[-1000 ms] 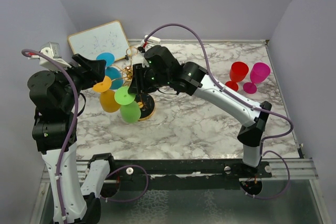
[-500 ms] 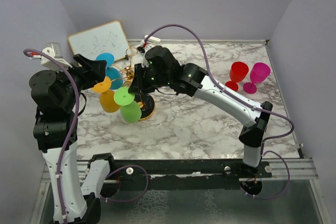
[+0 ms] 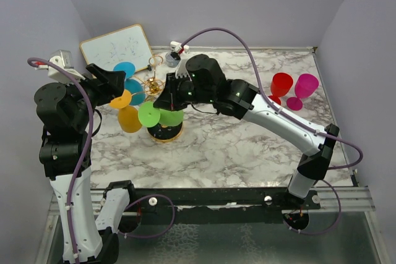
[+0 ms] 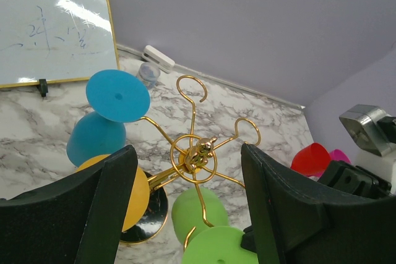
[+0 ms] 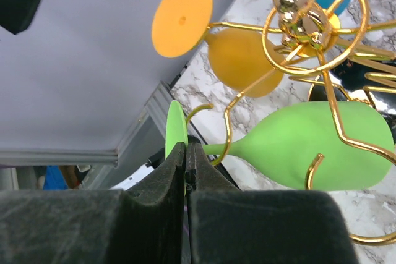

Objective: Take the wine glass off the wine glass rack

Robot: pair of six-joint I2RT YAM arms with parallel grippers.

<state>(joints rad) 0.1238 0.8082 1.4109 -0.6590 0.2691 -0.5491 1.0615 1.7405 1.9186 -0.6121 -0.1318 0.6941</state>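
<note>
Right wrist view showed the lime-green wine glass (image 5: 309, 146) — rounded bowl, thin stem, flat disc foot — lying sideways in the gold wire wine glass rack (image 5: 297, 23), the right claw (image 5: 185, 160) clamped on its foot's edge; the left claw (image 4: 187, 153) stood apart beside the rack's top.

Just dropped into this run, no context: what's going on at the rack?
The right tool is shut on the foot of the green wine glass. The glass's stem sits in a loop of the gold wine glass rack, so it is not yet off. The left tool is open beside the rack, gripping nothing. A blue wine glass and an orange wine glass hang on the rack too.
</note>
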